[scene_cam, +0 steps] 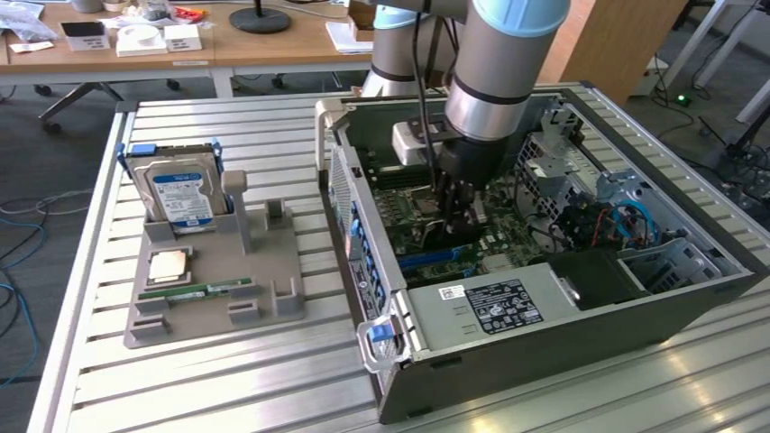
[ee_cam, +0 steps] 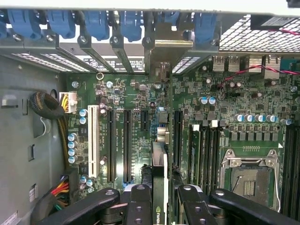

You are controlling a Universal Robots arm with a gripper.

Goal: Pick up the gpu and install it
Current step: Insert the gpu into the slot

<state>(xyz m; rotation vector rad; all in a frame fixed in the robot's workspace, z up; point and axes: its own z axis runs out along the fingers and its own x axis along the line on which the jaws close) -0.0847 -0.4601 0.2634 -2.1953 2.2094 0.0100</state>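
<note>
Dark gpu (ee_cam: 159, 164) sits edge-on, gripped inside the end effector (ee_cam: 164, 194).

I see a grey tray (scene_cam: 274, 271) on the slatted table (scene_cam: 241, 388), to the exterior view's left of the open case (scene_cam: 578, 334). A hard drive (scene_cam: 180, 194) stands upright in it; a CPU (scene_cam: 168, 265) and a memory stick (scene_cam: 198, 291) lie flat beside it.

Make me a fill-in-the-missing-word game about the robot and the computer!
The fingers grip the gpu over the ____ motherboard. The hard drive standing in the grey holder has a ____ label. The computer case lies with its side ____, and the arm reaches in.
Missing words: green, blue, open.
</note>
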